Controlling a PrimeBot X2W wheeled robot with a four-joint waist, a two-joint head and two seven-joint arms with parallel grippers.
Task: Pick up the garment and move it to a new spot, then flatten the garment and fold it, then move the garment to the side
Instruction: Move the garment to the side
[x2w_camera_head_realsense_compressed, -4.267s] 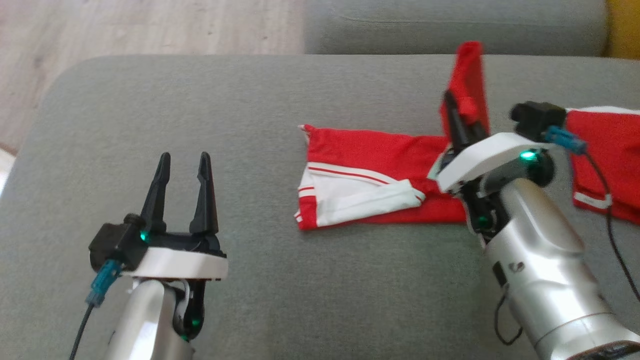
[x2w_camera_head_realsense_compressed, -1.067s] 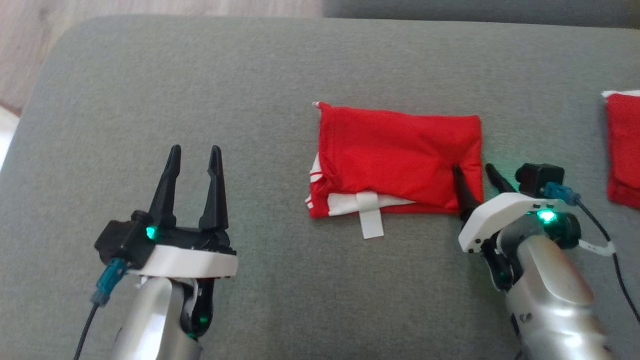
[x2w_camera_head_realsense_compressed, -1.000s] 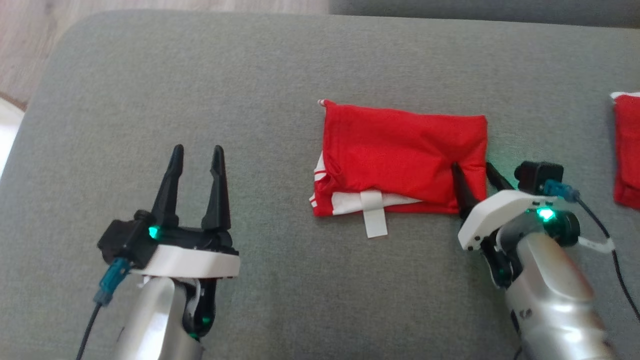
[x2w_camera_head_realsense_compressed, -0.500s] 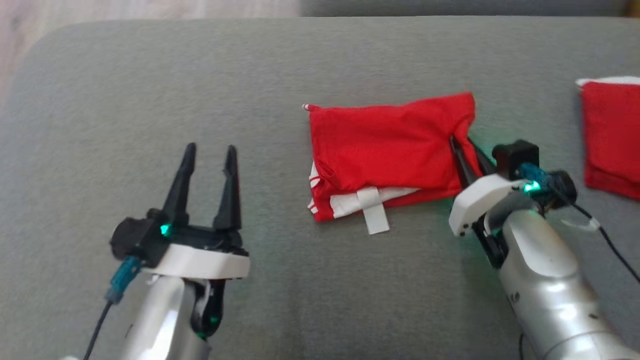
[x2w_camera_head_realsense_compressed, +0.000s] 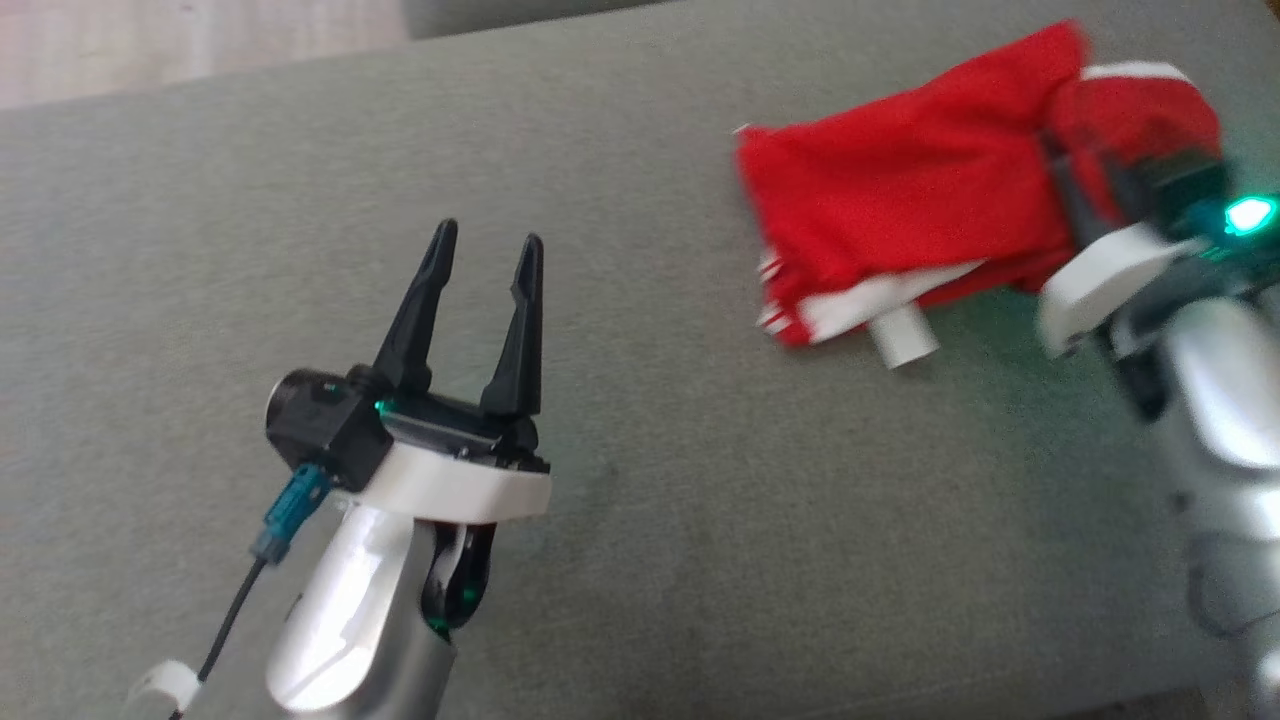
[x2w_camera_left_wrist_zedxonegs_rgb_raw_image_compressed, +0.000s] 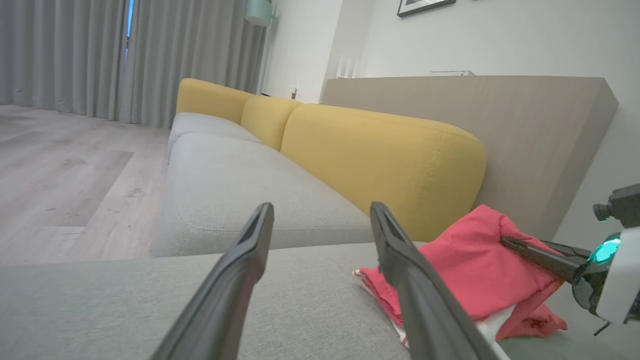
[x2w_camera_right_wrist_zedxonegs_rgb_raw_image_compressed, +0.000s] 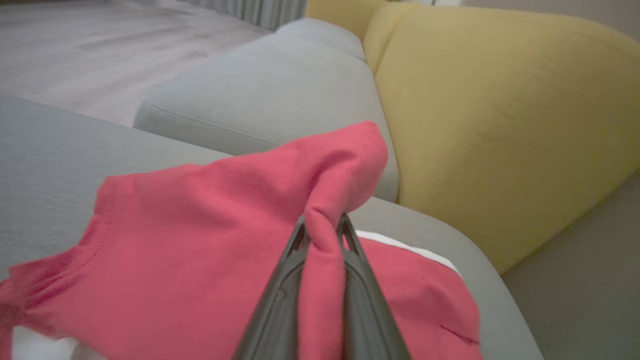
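Two long dark fingers (x2w_camera_right_wrist_zedxonegs_rgb_raw_image_compressed: 280, 300) of the right gripper (x2w_camera_right_wrist_zedxonegs_rgb_raw_image_compressed: 322, 227) are squeezing together on a fold of the folded red fabric garment with white trim (x2w_camera_head_realsense_compressed: 900, 195), gripping it at its right-hand edge. That pinched edge is standing up off the surface and bunching into a peak above the fingertips in the right wrist view. The rest of the cloth is sloping down and away to the left. Its far left end, where striped white and red layers are showing, is resting on the broad grey upholstered cushion (x2w_camera_head_realsense_compressed: 640, 560). A short white fabric strip (x2w_camera_head_realsense_compressed: 905, 340) is poking out from under the garment's near edge.

Just beyond the right gripper, a second red cloth piece with a white border (x2w_camera_head_realsense_compressed: 1140, 95) is lying on the same cushion. The held garment is overlapping it in the head view, which is blurring on that side, so I cannot tell whether the two are touching.

The left gripper (x2w_camera_head_realsense_compressed: 489, 235) is hanging over the cushion well apart from the garment, toward the lower left. Its fingers are spreading wide with nothing between them.

Behind the cushion, a yellow padded backrest (x2w_camera_left_wrist_zedxonegs_rgb_raw_image_compressed: 380, 150) is running along the sofa. A pale wooden floor (x2w_camera_left_wrist_zedxonegs_rgb_raw_image_compressed: 60, 165) is stretching toward grey curtains (x2w_camera_left_wrist_zedxonegs_rgb_raw_image_compressed: 60, 50).
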